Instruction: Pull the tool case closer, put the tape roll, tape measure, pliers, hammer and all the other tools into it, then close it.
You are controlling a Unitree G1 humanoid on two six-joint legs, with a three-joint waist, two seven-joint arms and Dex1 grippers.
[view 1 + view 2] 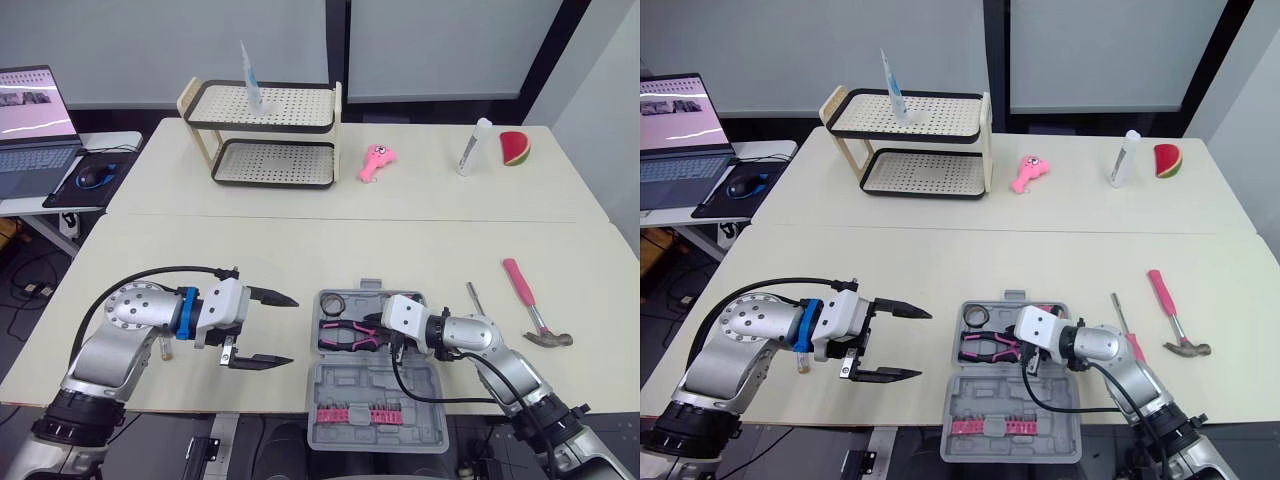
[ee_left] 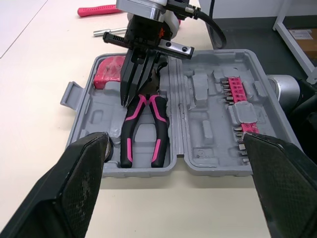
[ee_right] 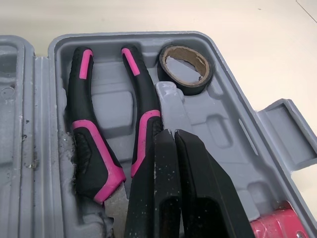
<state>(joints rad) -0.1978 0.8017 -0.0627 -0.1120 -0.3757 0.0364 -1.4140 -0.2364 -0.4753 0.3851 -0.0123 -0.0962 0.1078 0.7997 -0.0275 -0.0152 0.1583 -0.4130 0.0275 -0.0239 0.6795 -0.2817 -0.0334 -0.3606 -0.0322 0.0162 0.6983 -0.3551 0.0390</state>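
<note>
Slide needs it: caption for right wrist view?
Shut right hand over pink-and-black pliers and black tape roll in open grey plastic case.

Office-like lab, pale tables [image 1: 300,240], laptop [image 1: 35,130], mouse [image 1: 90,178]

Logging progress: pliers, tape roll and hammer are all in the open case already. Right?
Not the hammer: the left eye view shows it on the table, right of the open case. The pliers and tape roll are inside.
</note>
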